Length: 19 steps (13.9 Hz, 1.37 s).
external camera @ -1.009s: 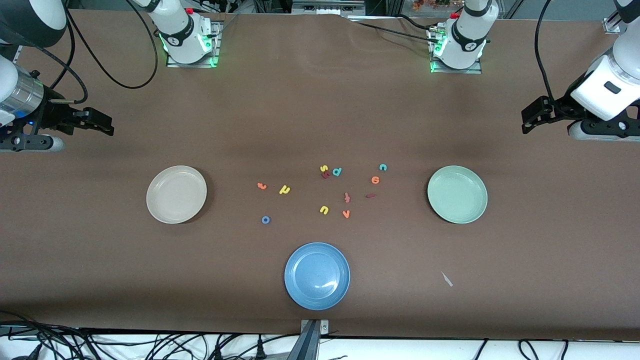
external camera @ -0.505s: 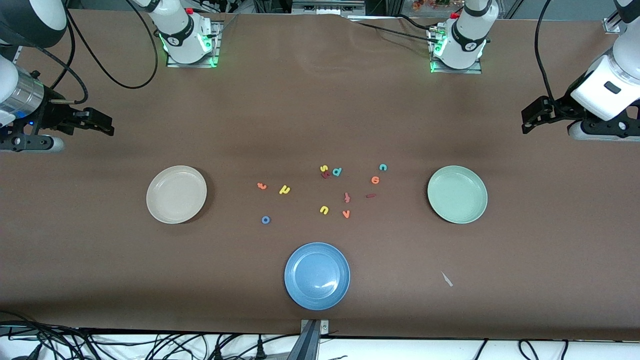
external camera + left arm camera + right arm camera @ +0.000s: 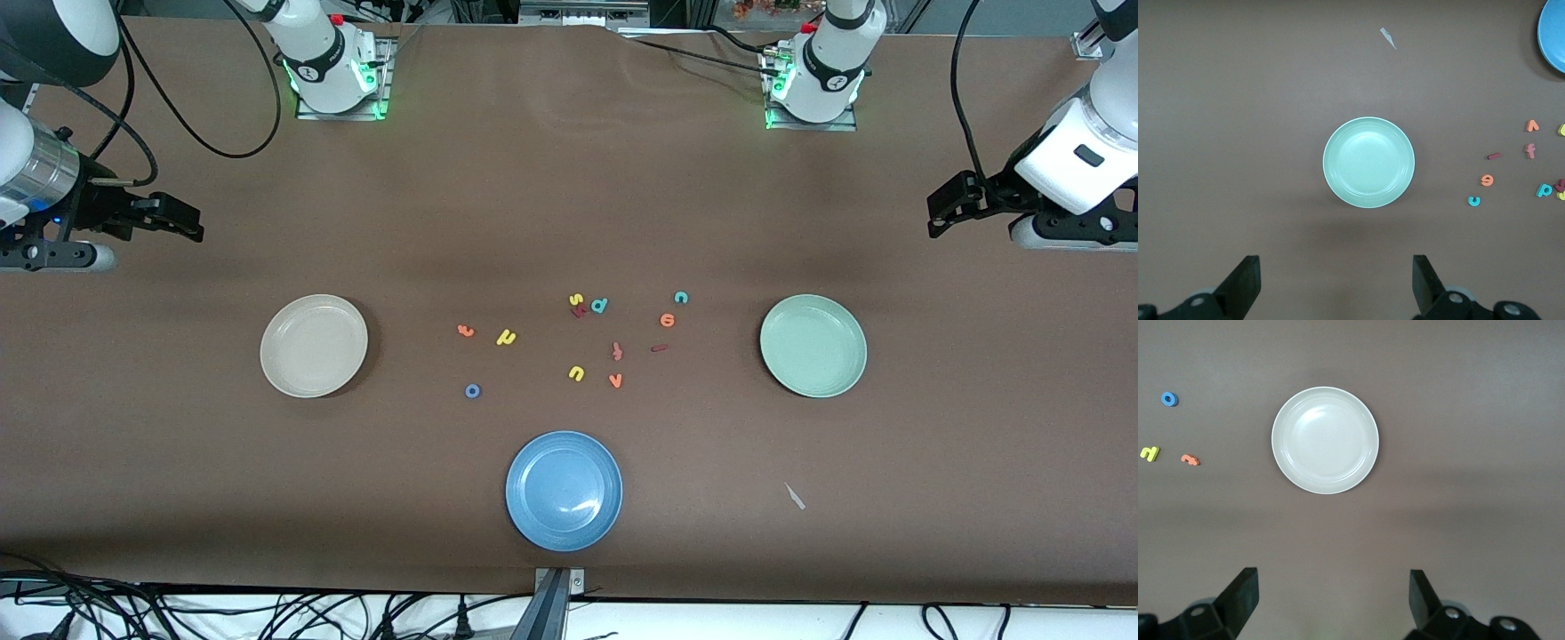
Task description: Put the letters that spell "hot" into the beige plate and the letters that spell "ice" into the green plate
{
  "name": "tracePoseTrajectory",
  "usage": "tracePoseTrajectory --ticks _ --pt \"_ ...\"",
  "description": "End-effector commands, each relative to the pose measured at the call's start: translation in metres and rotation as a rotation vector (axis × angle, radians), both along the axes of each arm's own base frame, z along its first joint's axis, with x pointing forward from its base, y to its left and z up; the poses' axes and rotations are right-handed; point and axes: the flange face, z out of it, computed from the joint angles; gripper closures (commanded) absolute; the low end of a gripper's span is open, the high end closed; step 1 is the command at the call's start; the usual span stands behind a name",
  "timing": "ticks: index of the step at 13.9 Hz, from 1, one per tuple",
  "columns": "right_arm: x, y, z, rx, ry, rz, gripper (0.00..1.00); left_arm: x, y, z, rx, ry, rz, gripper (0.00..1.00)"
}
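Brown bench with foam letters scattered mid-bench: yellow h [image 3: 506, 337], blue o [image 3: 473, 390], pinkish-red t [image 3: 465, 331], red i [image 3: 659, 348], teal c [image 3: 681, 297], orange e [image 3: 667, 320]. Beige plate [image 3: 314, 345] and green plate [image 3: 813, 345] lie bare at either end. Left hand [image 3: 944, 212] and right hand [image 3: 180, 221] hang open, holding nothing, above the bench ends.

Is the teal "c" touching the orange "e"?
Apart. The front view shows bare brown table between the teal "c" and the orange "e"; the left wrist view shows that gap too.
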Motion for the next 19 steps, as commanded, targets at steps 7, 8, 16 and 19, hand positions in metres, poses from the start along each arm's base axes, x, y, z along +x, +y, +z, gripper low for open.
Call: tracePoseTrajectory --ticks 7,8,16,19 --pt "0.024 0.043 -0.023 0.001 -0.010 0.068 0.00 0.003 -0.008 0.006 -0.016 0.002 -0.018 0.00" --pt "0.023 0.058 -0.024 0.000 -0.007 0.088 0.00 0.002 -0.010 0.006 -0.015 0.004 -0.022 0.00" --pt "0.031 0.153 -0.096 0.109 0.089 0.051 0.00 0.019 -0.098 -0.062 -0.033 0.117 -0.163 0.00" --pt "0.043 0.193 -0.142 0.096 0.047 0.032 0.00 0.039 -0.135 -0.113 -0.089 0.124 -0.196 0.00"
